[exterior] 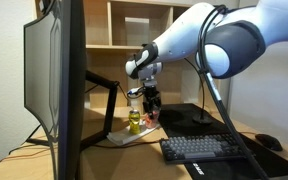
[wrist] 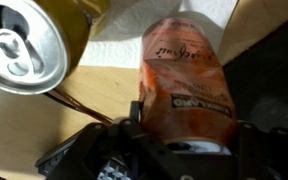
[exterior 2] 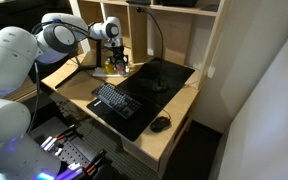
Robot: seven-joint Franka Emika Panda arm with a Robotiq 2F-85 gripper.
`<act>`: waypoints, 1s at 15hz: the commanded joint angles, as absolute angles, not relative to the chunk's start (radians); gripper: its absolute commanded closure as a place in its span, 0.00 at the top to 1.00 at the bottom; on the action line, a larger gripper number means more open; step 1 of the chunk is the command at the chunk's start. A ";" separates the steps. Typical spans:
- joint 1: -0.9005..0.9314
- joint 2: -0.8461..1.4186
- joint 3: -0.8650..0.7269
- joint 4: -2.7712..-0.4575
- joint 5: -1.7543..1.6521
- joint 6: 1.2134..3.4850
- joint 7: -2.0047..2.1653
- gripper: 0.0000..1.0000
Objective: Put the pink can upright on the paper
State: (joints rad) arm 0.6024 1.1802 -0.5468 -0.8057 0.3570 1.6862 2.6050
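Wrist view: gripper snug around the pink can (paper beyond)

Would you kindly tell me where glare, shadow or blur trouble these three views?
Wrist view: the pink can is so near that it looks soft, sunlight washes out the paper and glares on the silver can top. In an exterior view, the monitor is a dark silhouette, and the near arm looks unfocused.

Warm sunlit patches, hard shadows; wrist view close, perhaps blurred
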 commanded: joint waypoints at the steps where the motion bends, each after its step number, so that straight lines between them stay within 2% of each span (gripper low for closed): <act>1: 0.633 1.247 -0.649 -0.735 0.465 1.666 2.605 0.45; 15: 0.672 1.330 -0.785 -0.667 0.562 1.673 2.605 0.45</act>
